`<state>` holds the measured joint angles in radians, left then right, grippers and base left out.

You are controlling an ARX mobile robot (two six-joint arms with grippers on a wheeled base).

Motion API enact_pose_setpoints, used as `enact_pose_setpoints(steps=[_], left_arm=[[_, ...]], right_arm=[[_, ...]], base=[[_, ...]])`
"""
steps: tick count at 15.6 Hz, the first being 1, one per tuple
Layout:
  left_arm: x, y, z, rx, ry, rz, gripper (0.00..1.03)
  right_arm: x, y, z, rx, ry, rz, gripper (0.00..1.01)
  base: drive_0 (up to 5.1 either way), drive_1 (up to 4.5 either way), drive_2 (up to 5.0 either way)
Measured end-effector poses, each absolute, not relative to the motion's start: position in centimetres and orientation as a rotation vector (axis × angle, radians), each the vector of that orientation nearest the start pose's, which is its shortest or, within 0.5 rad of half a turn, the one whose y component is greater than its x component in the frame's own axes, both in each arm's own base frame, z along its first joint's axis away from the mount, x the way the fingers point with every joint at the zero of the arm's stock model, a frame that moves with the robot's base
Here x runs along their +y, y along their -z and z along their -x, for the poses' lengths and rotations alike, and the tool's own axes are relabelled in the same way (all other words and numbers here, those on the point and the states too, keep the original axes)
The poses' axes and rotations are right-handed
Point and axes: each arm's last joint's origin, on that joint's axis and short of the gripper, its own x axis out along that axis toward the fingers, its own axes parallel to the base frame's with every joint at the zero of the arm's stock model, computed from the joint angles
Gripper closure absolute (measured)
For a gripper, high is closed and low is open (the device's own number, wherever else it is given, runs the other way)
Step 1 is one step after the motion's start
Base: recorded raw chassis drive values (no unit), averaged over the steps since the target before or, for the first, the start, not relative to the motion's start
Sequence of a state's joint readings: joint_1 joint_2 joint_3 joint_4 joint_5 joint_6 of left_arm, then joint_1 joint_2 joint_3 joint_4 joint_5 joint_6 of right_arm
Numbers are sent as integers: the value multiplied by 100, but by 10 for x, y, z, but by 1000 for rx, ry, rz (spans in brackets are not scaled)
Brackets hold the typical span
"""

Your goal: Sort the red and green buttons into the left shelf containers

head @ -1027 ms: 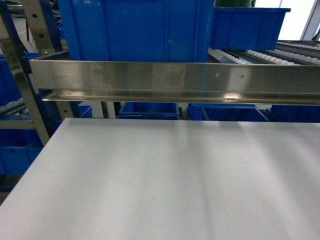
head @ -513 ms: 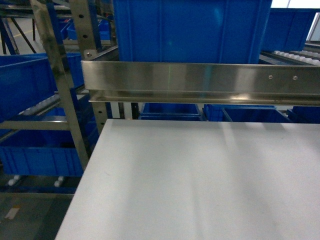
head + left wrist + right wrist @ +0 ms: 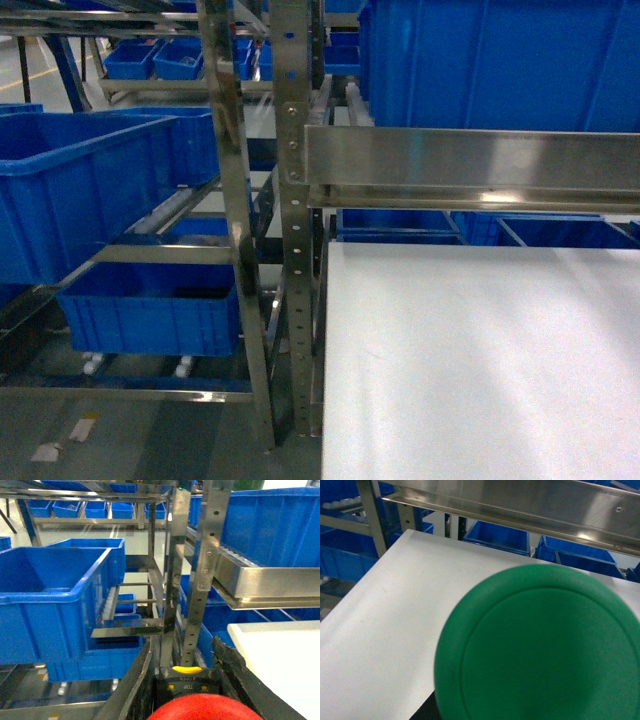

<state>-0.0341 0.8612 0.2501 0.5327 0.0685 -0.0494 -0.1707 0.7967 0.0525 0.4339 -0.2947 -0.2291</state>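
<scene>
Swung leftward since a second ago: head view then faced the white bench square on with the steel rail across it, now the bench (image 3: 480, 360) fills only the right half and the left shelf rack with its steel uprights (image 3: 290, 220) has come into view. Red button (image 3: 204, 707) sits at the bottom edge of the left wrist view, red cap nearest the lens, black body with a yellow tab and an "OPEN" label behind it, pinched between the dark fingers of the left gripper (image 3: 197, 680). Green button (image 3: 537, 645) fills most of the right wrist view, cap toward the lens, over the bench; right gripper itself hidden behind the cap, so cannot tell how its fingers stand. Neither arm shows in the head view. Large deep blue bin (image 3: 90, 185) on the left shelf, thick rim, interior visible; seen again in the left wrist view (image 3: 50, 600), ahead and left of the red button. Smaller blue bin (image 3: 150, 305) on the lower level beneath it.
</scene>
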Motion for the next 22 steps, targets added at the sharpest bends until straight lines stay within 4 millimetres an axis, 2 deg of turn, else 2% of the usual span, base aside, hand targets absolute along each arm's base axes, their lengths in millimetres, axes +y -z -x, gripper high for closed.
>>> enact_pose_setpoints(steps=[22], left_arm=[[-8,-205,-179,76,101,51,74]], right_arm=[[-17,-141,-146,286,-157,156,75]], base=[[-502,244,244]])
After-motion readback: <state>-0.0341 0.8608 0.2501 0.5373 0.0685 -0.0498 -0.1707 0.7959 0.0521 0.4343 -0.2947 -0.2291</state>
